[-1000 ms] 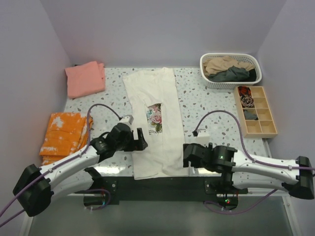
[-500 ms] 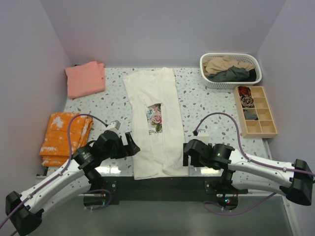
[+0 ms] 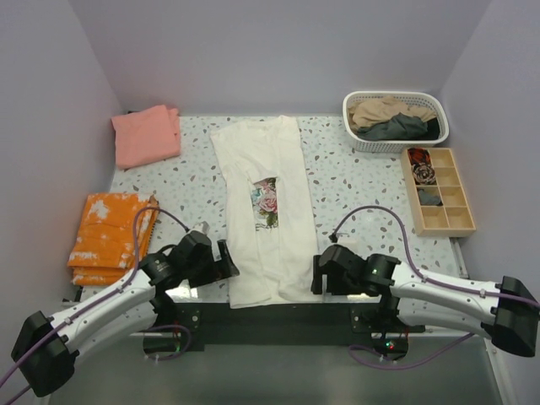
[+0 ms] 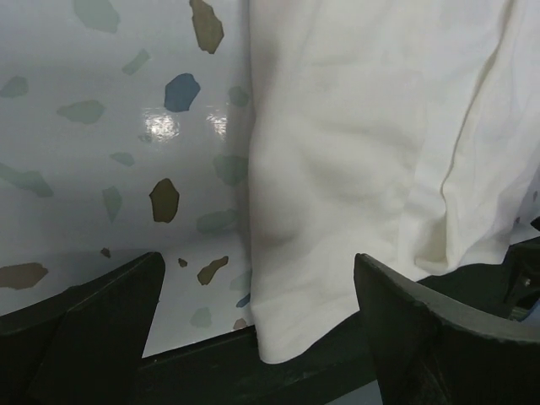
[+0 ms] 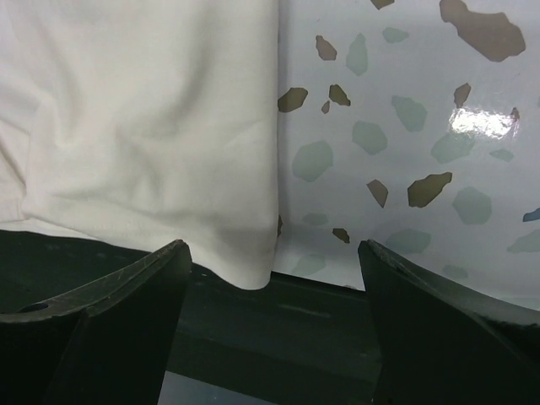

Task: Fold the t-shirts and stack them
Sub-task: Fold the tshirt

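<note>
A cream t-shirt (image 3: 266, 211) with a rose print lies folded into a long strip down the middle of the table, its hem over the dark near edge. My left gripper (image 3: 226, 263) is open at the hem's left corner. In the left wrist view that corner of the cream t-shirt (image 4: 371, 152) lies between the spread jaws of the left gripper (image 4: 257, 337). My right gripper (image 3: 316, 274) is open at the right corner. The right wrist view shows the cream t-shirt (image 5: 143, 126) just ahead of the right gripper (image 5: 274, 329). A salmon-pink t-shirt (image 3: 147, 135) lies folded at the back left.
A white basket (image 3: 392, 145) at the back right holds a tan t-shirt (image 3: 380, 110) and a dark grey one (image 3: 401, 128). A wooden compartment box (image 3: 439, 190) stands in front of it. A folded orange tie-dye garment (image 3: 110, 232) lies at the left edge.
The left gripper has drawn back from beside the shirt's middle toward the near edge, down to the hem's left corner. The right gripper has crept closer to the right corner. Both stay open.
</note>
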You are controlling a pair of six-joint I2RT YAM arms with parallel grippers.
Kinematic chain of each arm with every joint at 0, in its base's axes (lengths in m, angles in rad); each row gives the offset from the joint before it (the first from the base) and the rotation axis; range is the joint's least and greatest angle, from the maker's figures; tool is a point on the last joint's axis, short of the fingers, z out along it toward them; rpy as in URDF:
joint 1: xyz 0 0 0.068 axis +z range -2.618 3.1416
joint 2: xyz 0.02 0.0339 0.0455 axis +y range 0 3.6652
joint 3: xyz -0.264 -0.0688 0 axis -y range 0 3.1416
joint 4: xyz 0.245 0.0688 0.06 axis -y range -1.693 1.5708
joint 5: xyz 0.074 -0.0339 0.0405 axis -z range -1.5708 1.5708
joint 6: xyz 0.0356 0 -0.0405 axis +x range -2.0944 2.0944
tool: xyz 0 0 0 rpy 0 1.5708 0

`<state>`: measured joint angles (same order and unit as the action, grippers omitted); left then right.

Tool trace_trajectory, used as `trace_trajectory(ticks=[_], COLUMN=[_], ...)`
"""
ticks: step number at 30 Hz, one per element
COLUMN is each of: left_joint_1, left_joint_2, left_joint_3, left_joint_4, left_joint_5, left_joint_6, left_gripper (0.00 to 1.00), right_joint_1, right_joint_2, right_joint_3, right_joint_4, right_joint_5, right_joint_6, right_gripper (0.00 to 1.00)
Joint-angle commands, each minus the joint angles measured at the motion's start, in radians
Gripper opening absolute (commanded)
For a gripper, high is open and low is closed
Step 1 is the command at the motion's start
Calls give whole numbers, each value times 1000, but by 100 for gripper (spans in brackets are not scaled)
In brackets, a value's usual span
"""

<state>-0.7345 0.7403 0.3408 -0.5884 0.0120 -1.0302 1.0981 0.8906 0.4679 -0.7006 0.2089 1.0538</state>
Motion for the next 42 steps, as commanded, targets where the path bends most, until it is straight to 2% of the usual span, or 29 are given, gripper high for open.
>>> trace_trajectory(ticks=[1, 3, 6, 7, 10, 17, 20, 21, 22, 28, 29, 31, 32, 34, 35, 36, 38, 39, 40, 42], left_joint_1=[-3, -3, -2, -3, -5, -19, -32, -35, -39, -83, -91, -100, -103, -106, -108, -108, -109, -111, -109, -111], left_joint_2=[10, 24, 22, 19, 5, -74, -67, -59, -29, 89, 96, 100, 100, 90, 85, 84, 79, 80, 79, 74], left_joint_3=[-49, -57, -66, -68, -65, -83, -102, -112, -112, -80, -79, -79, -80, -80, -77, -74, -66, -62, -59, -39], left_joint_4=[117, 143, 153, 150, 113, -27, 2, 22, 39, 131, 139, 144, 142, 142, 144, 142, 141, 141, 136, 122], left_joint_5=[52, 74, 98, 103, 131, 183, 204, 210, 213, 183, 181, 178, 174, 172, 169, 167, 161, 160, 152, 137], left_joint_6=[-14, -11, -5, -5, -2, -5, -11, -10, -8, 5, 4, -1, -4, -7, -8, -5, -2, -1, 4, 10], left_gripper=[100, 96, 81, 73, 67, 65, 55, 47, 43, 32, 30, 20, 14, 8, 0, 0, 0, 0, 0, 0], right_joint_1=[-18, -29, -43, -47, -53, -55, -55, -55, -55, -55, -55, -55, -55, -55, -53, -55, -55, -55, -55, -55], right_joint_2=[14, 22, 33, 37, 54, 97, 125, 140, 148, 182, 177, 156, 147, 124, 120, 119, 111, 108, 104, 81], right_joint_3=[-37, -49, -63, -67, -64, -37, -34, -34, -32, -23, -25, -26, -28, -32, -31, -26, -25, -20, -17, 0], right_joint_4=[111, 130, 162, 179, 182, 167, 197, 211, 231, 225, 217, 197, 194, 193, 191, 191, 194, 188, 184, 141], right_joint_5=[-46, -58, -77, -86, -103, -88, -97, -108, -112, -152, -151, -146, -144, -140, -135, -135, -137, -134, -131, -92], right_joint_6=[11, 2, -9, -11, -23, -43, -51, -54, -52, -48, -46, -43, -41, -40, -41, -46, -52, -55, -58, -58], right_gripper=[84, 83, 81, 81, 80, 80, 80, 80, 78, 69, 66, 63, 52, 42, 38, 26, 16, 5, 1, 0])
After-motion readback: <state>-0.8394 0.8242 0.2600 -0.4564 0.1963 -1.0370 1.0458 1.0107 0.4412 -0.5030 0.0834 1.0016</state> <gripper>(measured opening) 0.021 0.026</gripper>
